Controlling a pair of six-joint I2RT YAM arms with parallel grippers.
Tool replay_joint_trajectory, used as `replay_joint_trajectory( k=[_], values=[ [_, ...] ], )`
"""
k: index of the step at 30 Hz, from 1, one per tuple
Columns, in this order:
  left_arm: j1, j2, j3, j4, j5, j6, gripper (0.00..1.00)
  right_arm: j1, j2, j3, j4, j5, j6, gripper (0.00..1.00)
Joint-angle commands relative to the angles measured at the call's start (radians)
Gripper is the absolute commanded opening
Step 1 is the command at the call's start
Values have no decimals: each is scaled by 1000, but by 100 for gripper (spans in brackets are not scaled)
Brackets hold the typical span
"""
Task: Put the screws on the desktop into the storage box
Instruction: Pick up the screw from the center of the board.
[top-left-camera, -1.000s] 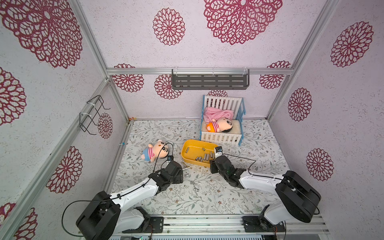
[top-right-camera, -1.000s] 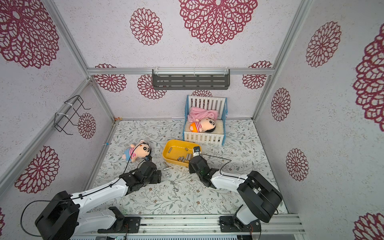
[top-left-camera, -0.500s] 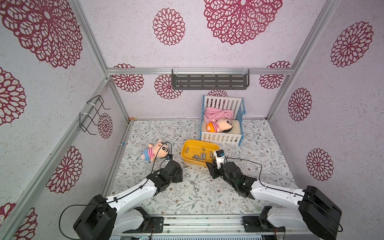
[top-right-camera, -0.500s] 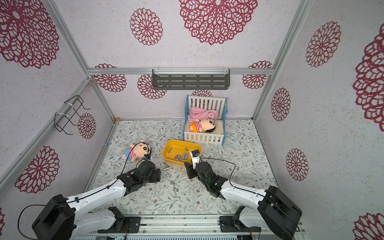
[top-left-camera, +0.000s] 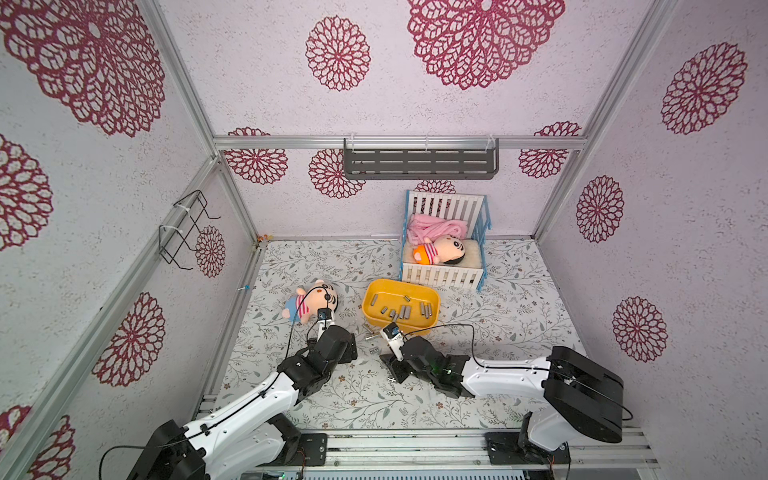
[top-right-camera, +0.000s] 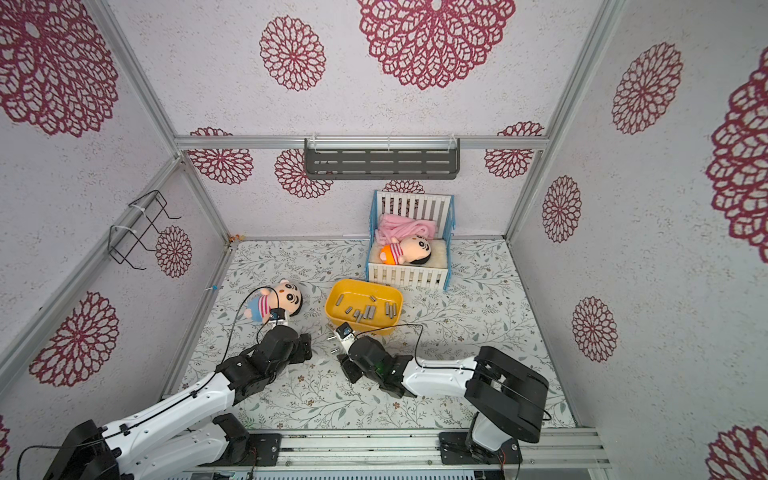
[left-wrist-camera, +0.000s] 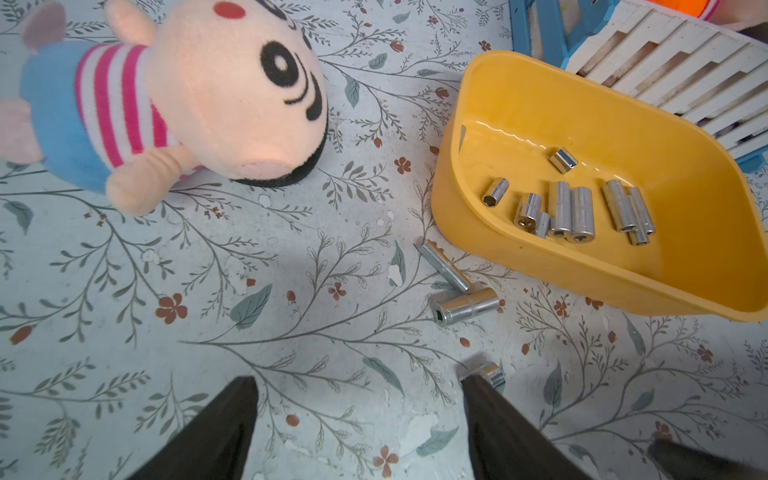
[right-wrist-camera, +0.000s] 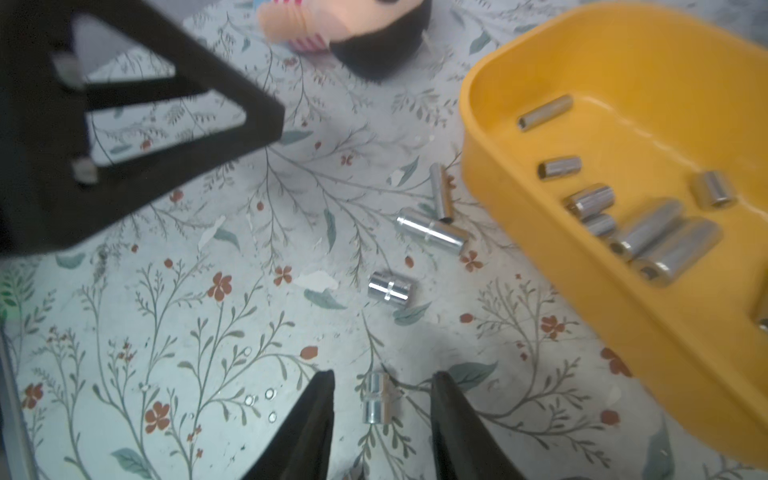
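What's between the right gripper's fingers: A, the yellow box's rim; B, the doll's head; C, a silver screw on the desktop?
C: the right wrist view shows a silver screw lying on the desktop between the right gripper's open jaws, a gap either side.

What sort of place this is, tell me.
Probably a staged robot test cell: papered walls on silver aluminium bars, two white robot arms on a metal rail, a white-and-blue slatted toy crib.

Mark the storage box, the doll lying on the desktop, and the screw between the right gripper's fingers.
storage box (left-wrist-camera: 540, 108): left wrist view, bare inner wall.
doll (left-wrist-camera: 232, 91): left wrist view, middle of its face.
screw (right-wrist-camera: 375, 397): right wrist view, middle of its barrel.
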Motion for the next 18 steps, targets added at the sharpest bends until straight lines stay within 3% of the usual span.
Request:
replay_joint_trajectory(
  k=[1, 5, 10, 18],
  values=[
    [-9, -16, -8, -9, -30, -6, 83, 35, 65, 80, -96, 43, -32, 37],
    [-9, -36, -15, -9, -43, -6, 83, 51, 121, 129, -158, 81, -37, 33],
    [-8, -54, -22, -9, -51, -9, 84, 54, 112, 177, -255, 121, -32, 37],
    [-8, -57, -24, -9, -50, -10, 84, 56, 144, 165, -232, 136, -29, 38]
  ],
)
